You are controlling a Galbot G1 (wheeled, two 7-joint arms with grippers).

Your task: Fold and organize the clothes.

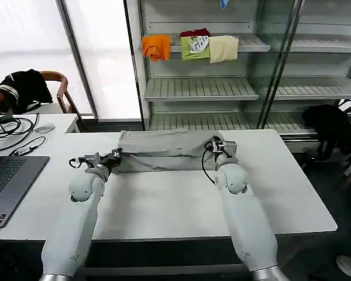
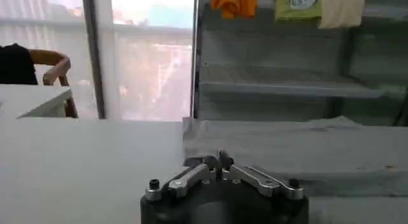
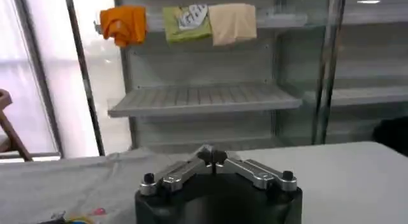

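Observation:
The light grey shirt (image 1: 161,151) lies on the white table (image 1: 164,205), folded into a long strip across the far middle. My left gripper (image 1: 114,157) is at the shirt's left near corner. Its fingers (image 2: 205,163) are shut together on the cloth edge, with the shirt (image 2: 306,145) stretching away behind them. My right gripper (image 1: 217,145) sits at the shirt's right end and is shut on that edge. In the right wrist view its closed tips (image 3: 212,156) stand where the grey shirt (image 3: 64,187) meets bare table (image 3: 357,174).
Behind the table stands a shelf rack (image 1: 199,88) with folded orange (image 1: 157,45), green (image 1: 195,45) and cream (image 1: 223,48) garments. A laptop (image 1: 6,178) and cables (image 1: 14,132) lie on the left desk, next to a chair with a black garment (image 1: 23,85). The table's near half is bare.

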